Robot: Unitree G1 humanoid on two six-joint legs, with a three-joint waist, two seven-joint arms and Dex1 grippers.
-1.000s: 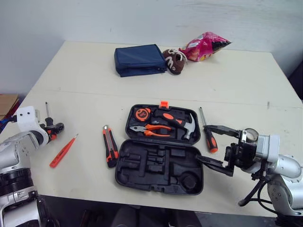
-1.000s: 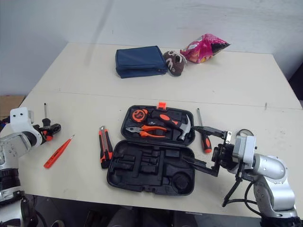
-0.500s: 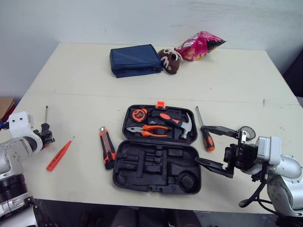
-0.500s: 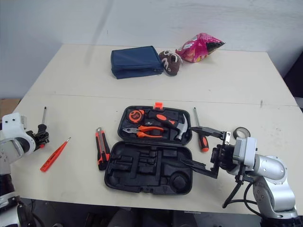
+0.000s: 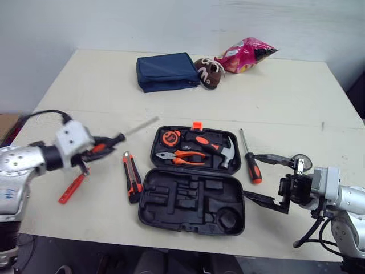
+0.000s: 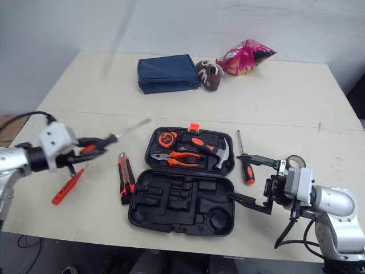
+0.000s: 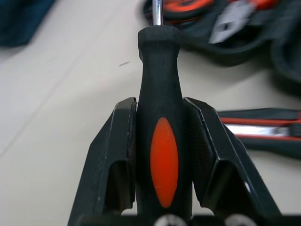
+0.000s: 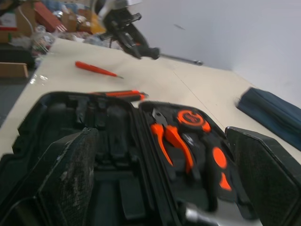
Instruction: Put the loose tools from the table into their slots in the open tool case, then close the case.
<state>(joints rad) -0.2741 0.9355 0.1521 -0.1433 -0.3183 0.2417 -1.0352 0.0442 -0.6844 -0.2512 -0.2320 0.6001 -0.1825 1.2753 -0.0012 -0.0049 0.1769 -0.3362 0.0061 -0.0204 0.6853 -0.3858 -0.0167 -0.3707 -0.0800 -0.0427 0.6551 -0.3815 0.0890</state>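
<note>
Your left gripper [image 5: 96, 150] has swung in from cream bench [image 5: 85, 85] edge, clenched on black-and-orange-handled screwdriver [image 7: 160, 84]. Screwdriver is lifted, shaft aimed at open black tool case [image 5: 171, 200]. Slotting likely next. Right gripper [image 5: 250, 176] splayed beside case.

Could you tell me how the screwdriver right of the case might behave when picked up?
The screwdriver looks stiff: thin metal shaft, solid handle. Its rounded handle may roll if nudged. Probably handle-heavy, so a shaft grip could let it tip.
</note>
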